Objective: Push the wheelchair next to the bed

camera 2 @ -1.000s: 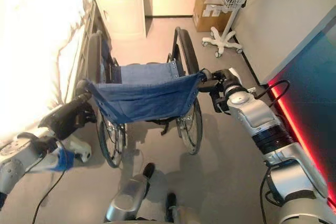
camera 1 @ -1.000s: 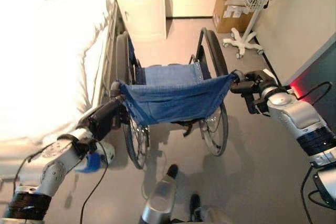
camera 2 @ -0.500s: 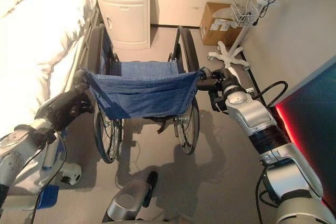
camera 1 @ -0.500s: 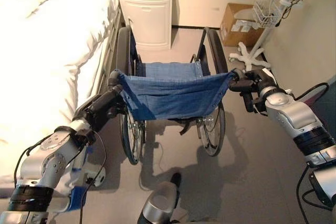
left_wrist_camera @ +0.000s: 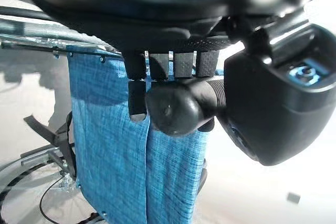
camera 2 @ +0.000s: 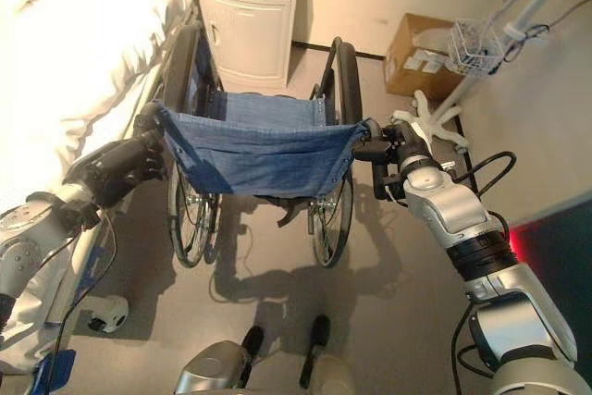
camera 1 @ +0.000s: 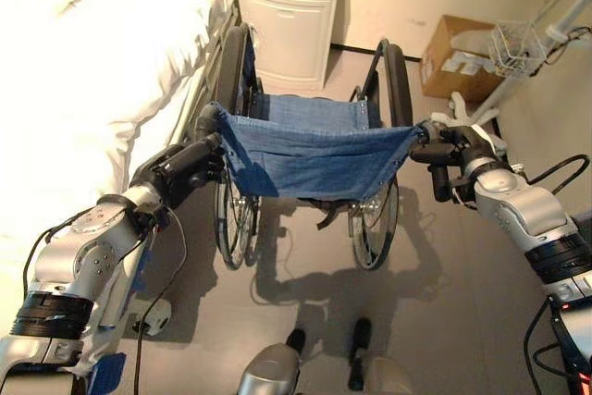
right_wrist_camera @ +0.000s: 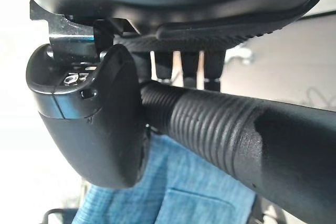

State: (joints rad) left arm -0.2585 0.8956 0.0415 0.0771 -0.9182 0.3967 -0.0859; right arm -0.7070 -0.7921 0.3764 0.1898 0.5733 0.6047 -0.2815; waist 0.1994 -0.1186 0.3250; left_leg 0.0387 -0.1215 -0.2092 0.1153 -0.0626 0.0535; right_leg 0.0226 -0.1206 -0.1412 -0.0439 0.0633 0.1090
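Beside bed (camera 1: 83, 71), wheelchair (camera 1: 310, 150)

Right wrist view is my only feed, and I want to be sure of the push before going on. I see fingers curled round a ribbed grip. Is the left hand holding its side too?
Observer: Yes, the left hand is curled round the left push handle.
Operator: Where is the bed?
Observer: The bed lies along the wheelchair on the robot's left.
Operator: Anything ahead?
Observer: A white bedside cabinet stands just beyond the wheelchair's front.
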